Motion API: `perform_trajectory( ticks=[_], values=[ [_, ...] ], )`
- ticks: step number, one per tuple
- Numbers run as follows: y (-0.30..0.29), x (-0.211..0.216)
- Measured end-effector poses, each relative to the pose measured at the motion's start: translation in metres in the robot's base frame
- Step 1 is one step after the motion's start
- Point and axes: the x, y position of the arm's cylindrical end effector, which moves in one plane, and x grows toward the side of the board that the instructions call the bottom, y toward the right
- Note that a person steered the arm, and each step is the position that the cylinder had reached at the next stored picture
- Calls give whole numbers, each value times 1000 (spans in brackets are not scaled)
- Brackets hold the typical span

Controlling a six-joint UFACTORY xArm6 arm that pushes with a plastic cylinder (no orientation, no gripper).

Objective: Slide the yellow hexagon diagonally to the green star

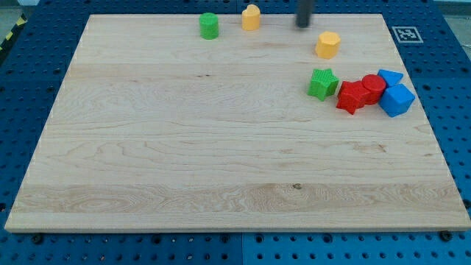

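The yellow hexagon (pixel 328 44) lies near the view's top right of the wooden board (pixel 184 162). The green star (pixel 322 83) lies just below it, a short gap apart. My tip (pixel 302 26) is the lower end of the dark rod coming in from the view's top edge. It stands up and to the left of the yellow hexagon, a small gap away, not touching it.
A red star (pixel 351 96), a red cylinder (pixel 372 87), a blue cube (pixel 397 100) and a blue triangular block (pixel 389 76) cluster right of the green star. A green cylinder (pixel 209 26) and a yellow heart-like block (pixel 251 17) lie at the top edge.
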Motion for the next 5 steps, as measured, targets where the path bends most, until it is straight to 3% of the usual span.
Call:
perform_trajectory(
  ticks=[1,2,3,4,5],
  values=[
    [50,14],
    [16,60],
    [-65,82],
    [-101,72],
    [-53,68]
  ],
)
